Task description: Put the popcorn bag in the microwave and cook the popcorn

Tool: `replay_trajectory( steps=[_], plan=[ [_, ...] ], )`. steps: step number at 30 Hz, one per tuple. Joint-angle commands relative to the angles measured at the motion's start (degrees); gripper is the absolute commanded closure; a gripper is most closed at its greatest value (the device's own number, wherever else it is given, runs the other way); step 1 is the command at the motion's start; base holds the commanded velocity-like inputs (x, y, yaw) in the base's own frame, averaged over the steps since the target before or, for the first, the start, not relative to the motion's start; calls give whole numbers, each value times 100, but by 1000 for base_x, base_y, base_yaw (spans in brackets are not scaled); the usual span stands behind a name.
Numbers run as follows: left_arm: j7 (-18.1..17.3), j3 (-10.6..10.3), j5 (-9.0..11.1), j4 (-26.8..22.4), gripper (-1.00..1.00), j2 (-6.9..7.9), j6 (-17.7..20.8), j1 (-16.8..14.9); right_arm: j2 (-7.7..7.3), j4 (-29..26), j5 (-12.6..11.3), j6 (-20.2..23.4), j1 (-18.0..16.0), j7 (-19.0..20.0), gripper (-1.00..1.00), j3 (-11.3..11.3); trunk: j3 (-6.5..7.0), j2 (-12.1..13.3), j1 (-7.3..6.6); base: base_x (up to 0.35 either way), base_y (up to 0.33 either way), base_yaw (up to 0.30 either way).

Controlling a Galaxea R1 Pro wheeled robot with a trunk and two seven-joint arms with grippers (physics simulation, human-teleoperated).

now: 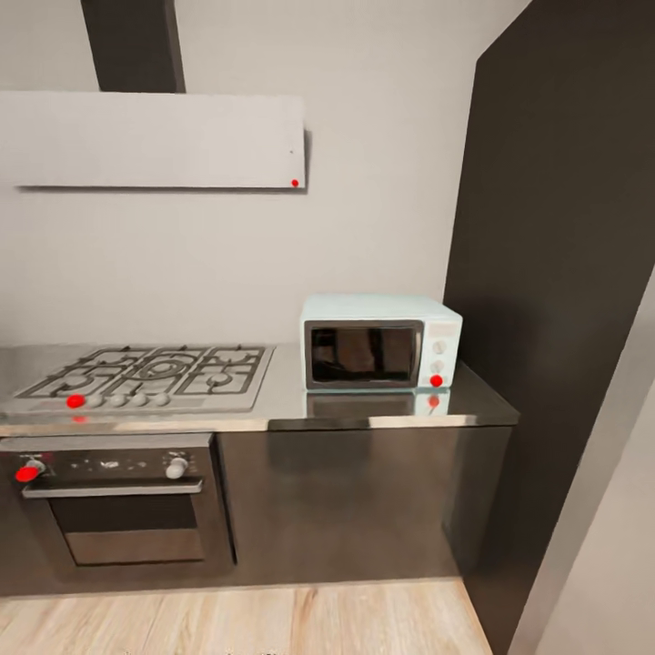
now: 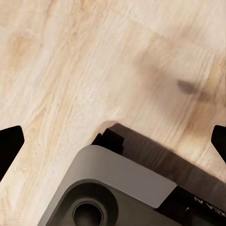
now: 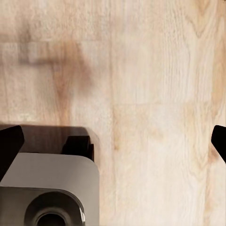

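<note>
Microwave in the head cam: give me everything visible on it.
The small pale mint-blue box microwave stands upright on the long grey reflective countertop, at its right end, beside the steel gas hob and near the dark tall panel. Its dark glass door looks shut. A white control panel on its right carries round knobs and a red dot. Its front mirrors in the worktop.

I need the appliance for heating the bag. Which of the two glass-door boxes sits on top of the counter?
The mint-blue microwave, standing on the countertop right of the hob. The steel oven is built in below it.
</note>
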Motion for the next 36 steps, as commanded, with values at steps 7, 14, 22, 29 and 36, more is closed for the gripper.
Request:
replay_trajectory(
  steps=[7,14,22,29,36],
  plan=[
    [18,-48,51,0,-100,-4,-15,-5,-8,-36,56,28,1,43,-100,-53,-12,-3,0,0,0,207],
    [17,-48,51,0,-100,-11,-15,-5,-49,-2064,23,396,-1,194,-100,-103,-13,-3,0,0,0,12],
    [14,-48,39,0,-100,-35,-24,-3,204,-6015,-22,4481,-1197,1748,-100,-83,-13,-3,0,0,0,0],
    [10,-48,37,0,-100,-39,-23,-3,605,-6653,-13,4609,-2552,1622,-100,-94,-13,-3,0,0,0,0],
    [17,-43,35,0,-100,-44,-23,-3,957,-7406,49,4203,-2582,1201,-100,-79,-13,-3,0,0,0,0]
  ],
)
